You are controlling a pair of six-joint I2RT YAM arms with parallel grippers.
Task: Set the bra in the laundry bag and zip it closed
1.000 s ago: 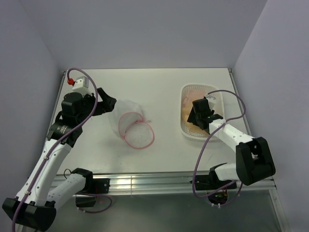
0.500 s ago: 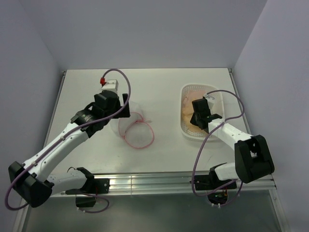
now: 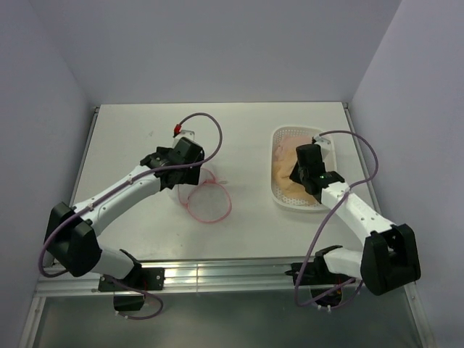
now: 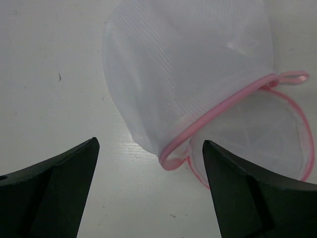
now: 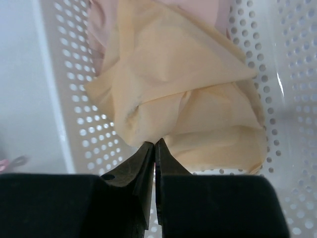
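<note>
Peach-tan bra [image 5: 188, 99], crumpled soft folds, edge pinched in right claw [image 5: 154, 144]; left claw [image 4: 149, 144] wide apart.

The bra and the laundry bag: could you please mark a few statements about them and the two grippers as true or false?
1. The bra lies in the white basket. True.
2. The laundry bag is zipped closed. False: its pink rim gapes open.
3. The left gripper is clamped on the bag's rim. False: its jaws stand wide open over the bag, gripping nothing.
4. The right gripper is pinched shut on the bra's fabric. True.
</note>
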